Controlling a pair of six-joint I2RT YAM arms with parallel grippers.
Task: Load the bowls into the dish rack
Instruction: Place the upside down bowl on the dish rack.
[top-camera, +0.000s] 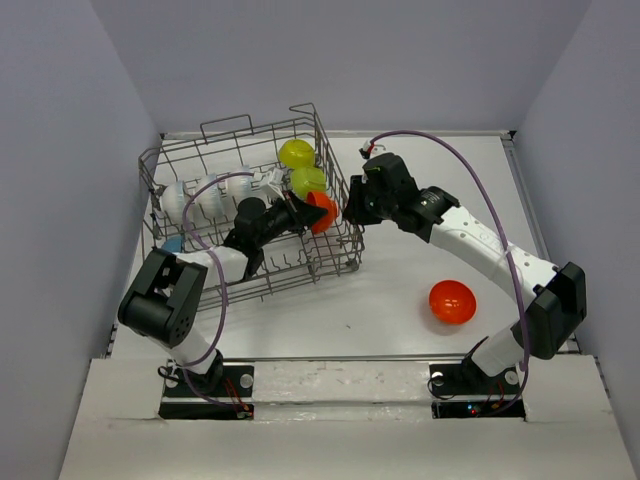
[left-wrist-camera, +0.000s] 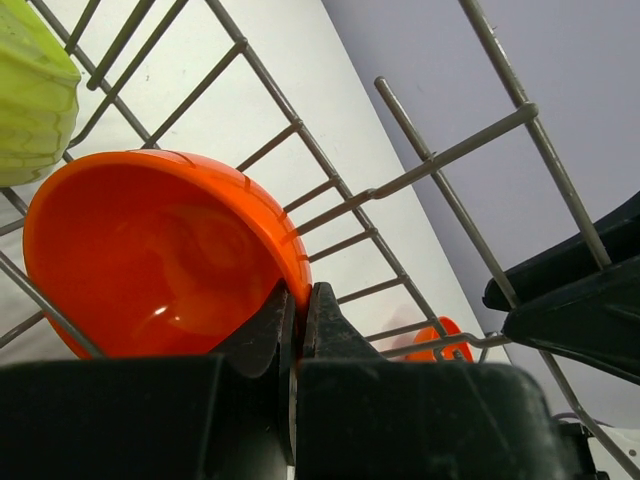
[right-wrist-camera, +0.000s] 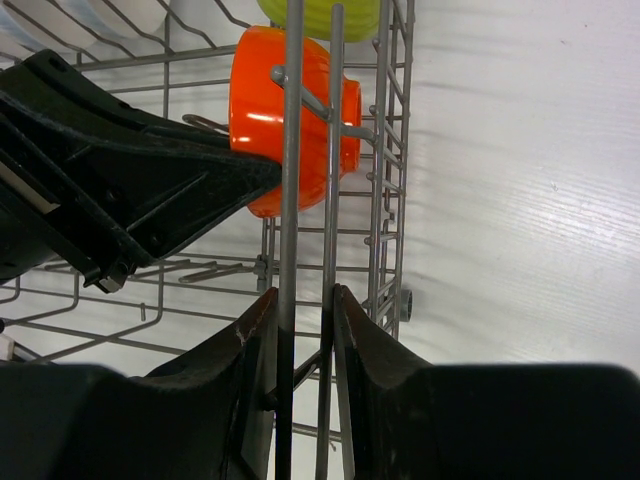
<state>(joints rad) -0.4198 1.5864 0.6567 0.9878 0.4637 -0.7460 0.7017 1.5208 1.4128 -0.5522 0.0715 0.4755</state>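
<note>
White table (top-camera: 400, 255) beneath everything. Grey wire dish rack (top-camera: 285, 265) on the far left part of it, set at a slight angle.

Left gripper (left-wrist-camera: 297, 310) reaching inside the dish rack toward its right wall, fingers pinched almost together on the rim of an orange-red bowl (left-wrist-camera: 150, 250). Bowl tipped up on edge just inside that right wall.

Right gripper (right-wrist-camera: 305, 310) outside the dish rack at the same right wall, fingers partly apart and closed from both sides on two lengthwise top wires of the wall, directly across from the held bowl.

Row of white bowls (top-camera: 205, 198) on edge in the dish rack's left half. Two yellow-green bowls (top-camera: 296, 153) in the dish rack's far right corner, one behind the other, the nearer just beside the held bowl.

Out on the table, a second orange-red bowl (top-camera: 452, 301), well apart from the dish rack, off its near right corner.

Only a sliver of a blue bowl (top-camera: 172, 243) at the dish rack's near left corner; inside or outside hard to tell.
</note>
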